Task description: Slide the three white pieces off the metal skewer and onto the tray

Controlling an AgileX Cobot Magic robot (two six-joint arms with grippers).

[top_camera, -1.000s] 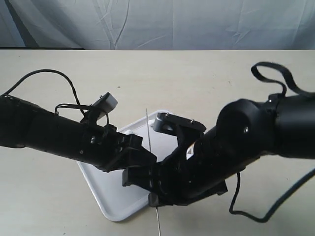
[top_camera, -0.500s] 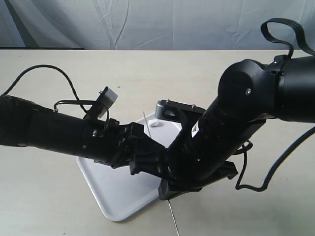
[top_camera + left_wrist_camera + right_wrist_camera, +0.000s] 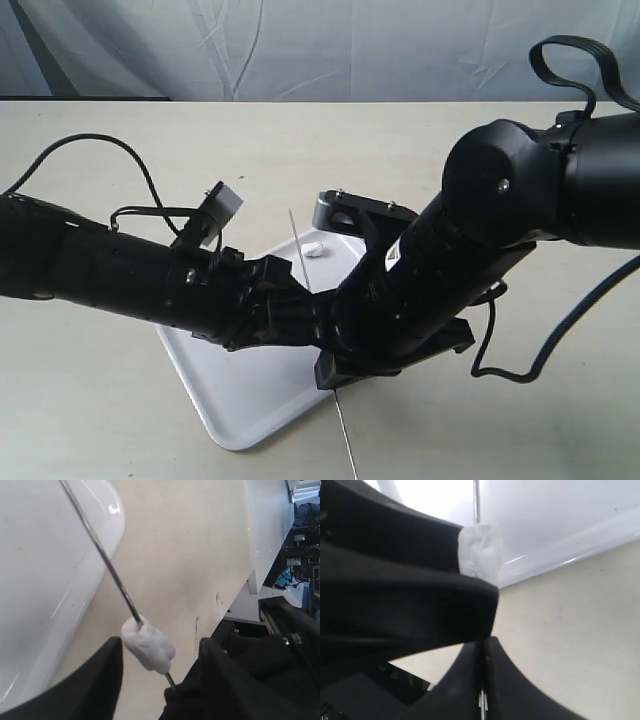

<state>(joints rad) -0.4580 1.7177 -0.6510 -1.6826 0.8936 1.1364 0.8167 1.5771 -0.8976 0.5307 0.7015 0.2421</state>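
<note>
The thin metal skewer (image 3: 345,440) runs slanted over the white tray (image 3: 230,400), its far tip by the tray's back corner. My right gripper (image 3: 335,372) is shut on the skewer (image 3: 476,500) around its middle, at the tray's front edge. One white piece (image 3: 148,644) sits threaded on the skewer (image 3: 107,565), between the fingers of my open left gripper (image 3: 160,642), touching neither. The right wrist view shows that white piece (image 3: 481,554) next to a left finger (image 3: 395,605). Another white piece (image 3: 314,249) lies on the tray's far corner.
Both black arms cross over the tray's right half and hide much of it. Cables loop off the left arm (image 3: 90,150) and the right arm (image 3: 500,360). The beige table (image 3: 420,150) ends at a white backdrop.
The right arm has swung up and to the right, carrying the skewer, which now leans more. The left gripper followed it along the skewer. A white piece now shows on the tray's far corner.
</note>
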